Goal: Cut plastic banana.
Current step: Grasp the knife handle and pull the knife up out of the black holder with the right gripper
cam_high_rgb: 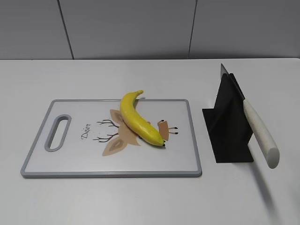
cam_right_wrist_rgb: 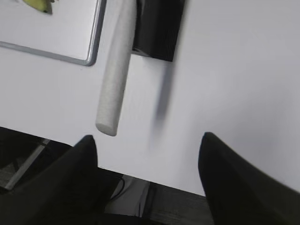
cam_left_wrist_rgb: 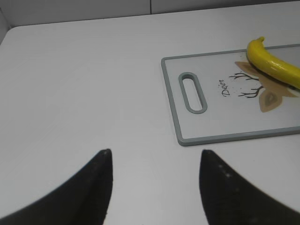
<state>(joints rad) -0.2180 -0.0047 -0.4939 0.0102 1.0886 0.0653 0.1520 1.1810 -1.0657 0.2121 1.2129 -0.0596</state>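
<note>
The plastic banana, yellow with a black tip, lies diagonally on a white cutting board with a grey rim and a deer drawing. Its stem end also shows in the left wrist view, its black tip in the right wrist view. A knife with a white handle rests in a black stand, handle pointing toward the front edge; it also shows in the right wrist view. My left gripper is open and empty over bare table left of the board. My right gripper is open and empty, hovering at the table's front edge in front of the knife handle.
The white table ends at a grey wall at the back. In the right wrist view the table's front edge shows with dark floor below it. Neither arm appears in the exterior view.
</note>
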